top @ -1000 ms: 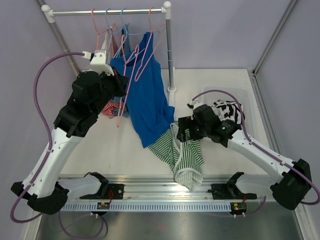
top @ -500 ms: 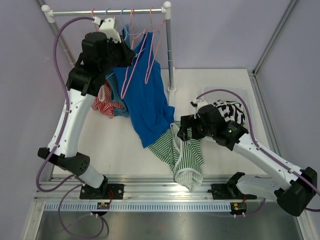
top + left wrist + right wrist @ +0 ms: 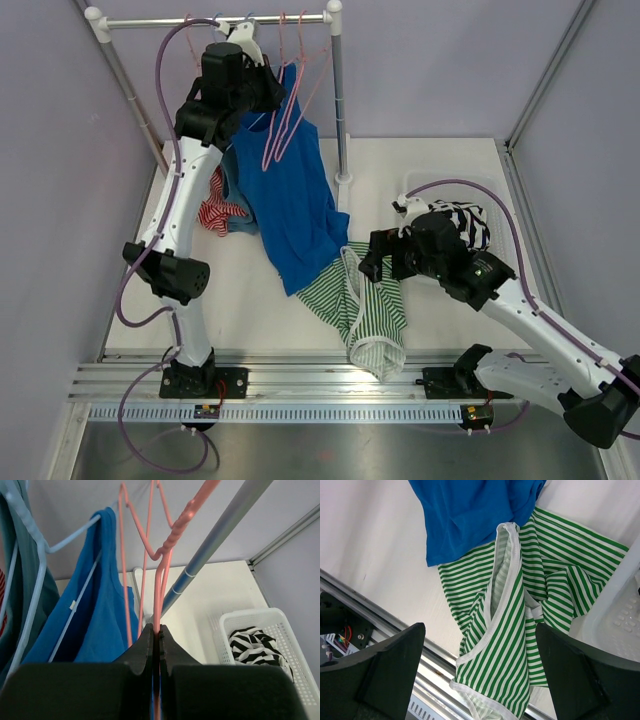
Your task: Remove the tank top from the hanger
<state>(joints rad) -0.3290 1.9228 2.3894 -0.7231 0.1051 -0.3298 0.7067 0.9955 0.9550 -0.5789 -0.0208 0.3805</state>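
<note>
A blue tank top (image 3: pixel 292 195) hangs from the rack on a pale blue hanger (image 3: pixel 70 539), its hem trailing onto the table. My left gripper (image 3: pixel 268 98) is raised to the rail and shut on the wire of an empty pink hanger (image 3: pixel 161 575), which hangs just right of the blue top (image 3: pixel 95 620). A green-and-white striped tank top (image 3: pixel 365 305) lies crumpled on the table at the front edge. My right gripper (image 3: pixel 375 262) is open and empty, hovering above the striped top (image 3: pixel 520 630); its jaws stand wide apart over the cloth.
The metal rail (image 3: pixel 215 20) carries several more hangers. Red-striped and teal garments (image 3: pixel 222 212) hang from the rack's left side. A white basket (image 3: pixel 475 200) holding a black-and-white striped garment stands at the right.
My left arm has swung forward to the rail, taking the pink hanger with it. The right arm has risen slightly.
</note>
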